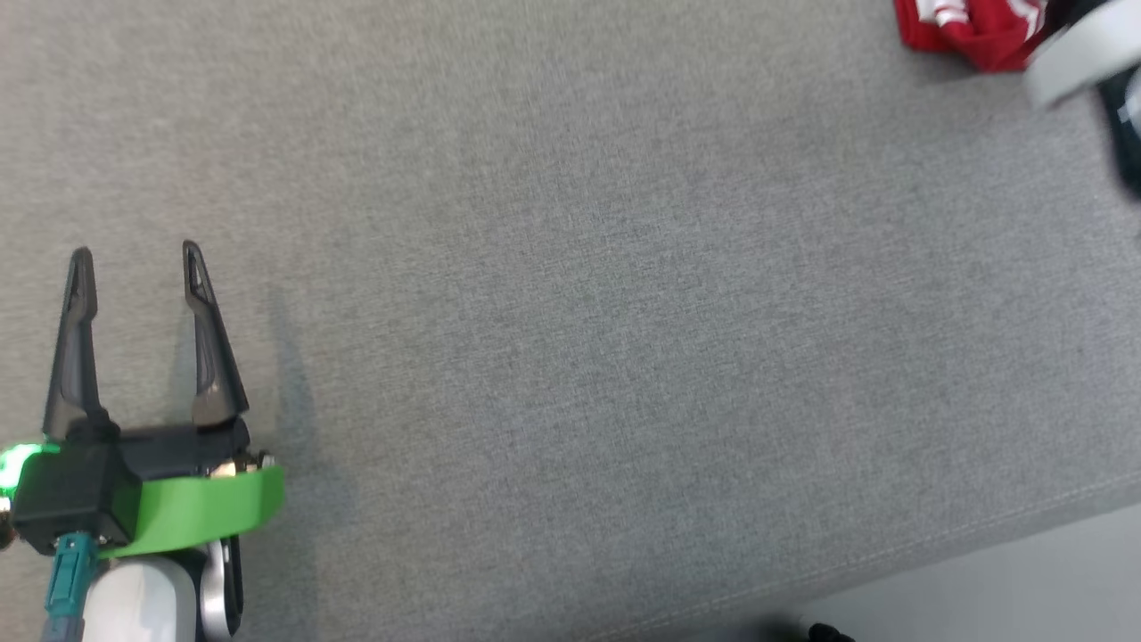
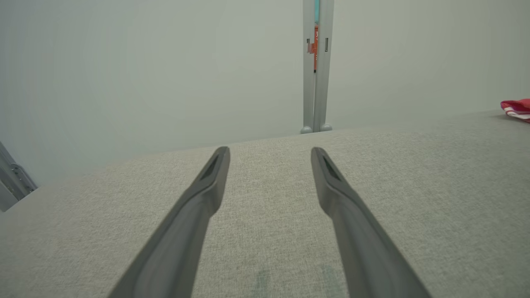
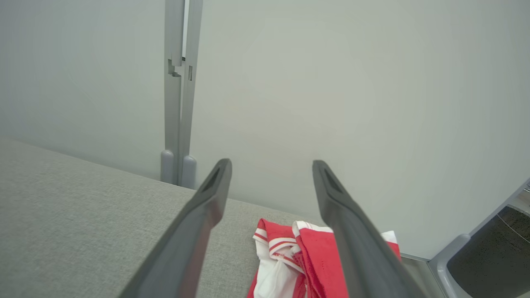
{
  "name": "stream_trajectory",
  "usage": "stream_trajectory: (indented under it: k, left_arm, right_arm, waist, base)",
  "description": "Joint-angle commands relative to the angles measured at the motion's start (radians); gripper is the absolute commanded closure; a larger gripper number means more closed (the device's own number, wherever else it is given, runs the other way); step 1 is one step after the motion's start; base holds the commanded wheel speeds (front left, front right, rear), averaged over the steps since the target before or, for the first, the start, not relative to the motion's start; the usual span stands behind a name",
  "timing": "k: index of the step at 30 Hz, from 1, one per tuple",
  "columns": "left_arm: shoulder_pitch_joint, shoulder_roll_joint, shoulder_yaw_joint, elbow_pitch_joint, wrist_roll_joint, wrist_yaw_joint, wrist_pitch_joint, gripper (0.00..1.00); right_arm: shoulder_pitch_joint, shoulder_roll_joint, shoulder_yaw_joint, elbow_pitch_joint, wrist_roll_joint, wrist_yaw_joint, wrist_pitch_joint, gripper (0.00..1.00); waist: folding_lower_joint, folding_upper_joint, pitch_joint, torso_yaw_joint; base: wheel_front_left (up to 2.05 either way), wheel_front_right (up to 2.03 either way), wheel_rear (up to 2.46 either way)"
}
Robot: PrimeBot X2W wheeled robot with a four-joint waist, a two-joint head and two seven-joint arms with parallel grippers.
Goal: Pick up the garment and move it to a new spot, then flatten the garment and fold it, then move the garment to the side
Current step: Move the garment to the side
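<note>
The garment (image 1: 967, 27) is red with white stripes and lies bunched at the far right corner of the grey fabric surface (image 1: 570, 312). My pale right forearm (image 1: 1070, 49) reaches in beside it. In the right wrist view my right gripper (image 3: 271, 163) is open and holds nothing, held well above the level of the garment (image 3: 314, 256), which lies crumpled between and under its fingers. Far from the garment, at the near left, my left gripper (image 1: 136, 251) is open and empty over bare fabric. The left wrist view shows its spread fingers (image 2: 270, 150) and an edge of the garment (image 2: 517, 108) far right.
The surface's front edge runs along the lower right, with pale floor (image 1: 1025, 580) beyond. A grey partition post (image 3: 178, 103) and a plain wall stand right behind the surface. A dark grey-rimmed object (image 3: 488, 256) sits past the right end.
</note>
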Motion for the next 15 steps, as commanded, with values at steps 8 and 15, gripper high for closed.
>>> stream_trajectory:
  k: [8, 15]
  left_arm:
    - [0.074, -0.027, -0.002, 0.08, -0.049, -0.016, -0.015, 0.0]
    - [0.088, -0.048, -0.011, 0.174, -0.068, -0.035, -0.017, 0.0]
  right_arm:
    - [0.338, 0.15, -0.136, -0.15, -0.111, -0.001, -0.002, 0.0]
    - [0.547, 0.219, -0.2, -0.232, -0.136, -0.001, -0.002, 0.0]
  waist:
    - [0.0, 0.0, -0.243, 0.102]
    - [0.0, 0.0, -0.305, 0.151]
  base:
    - [0.0, 0.0, 0.0]
    - [0.0, 0.0, 0.0]
